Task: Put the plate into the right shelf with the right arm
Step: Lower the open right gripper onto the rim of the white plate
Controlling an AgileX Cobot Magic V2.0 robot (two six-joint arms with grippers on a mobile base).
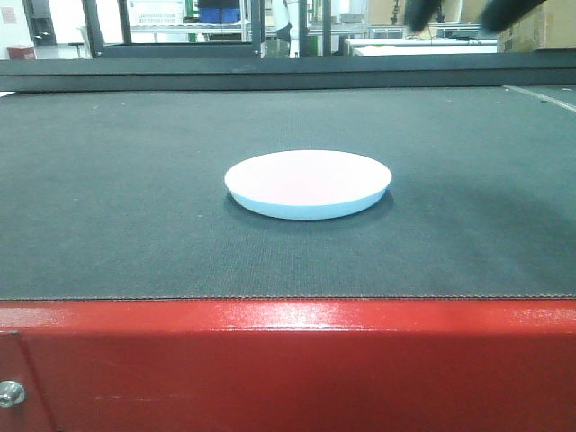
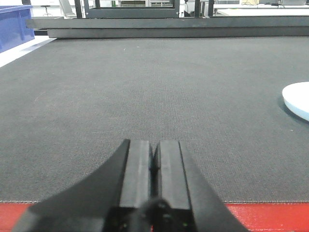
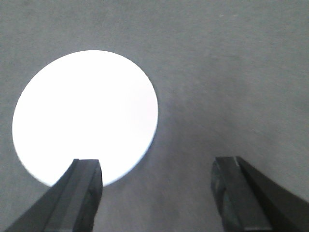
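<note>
Bin (image 2: 14, 26), blue, sits far left beside the grey mat (image 1: 108, 198). Left gripper (image 2: 153, 150) rests low over the red table edge (image 1: 288, 351), its fingers pressed together. Plate (image 1: 308, 180) lies flat mid-mat. Right gripper (image 3: 155, 166) hovers above the plate's edge, fingers spread wide, gripping nothing.

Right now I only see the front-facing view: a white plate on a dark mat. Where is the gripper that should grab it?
Observer: The right gripper hangs open above the plate, its camera looking straight down.
Operator: Centred over it?
Observer: No. One finger overlaps the plate's edge; the other is over bare mat.
Operator: And the other arm?
Observer: The left gripper is shut, low by the table's red edge.
</note>
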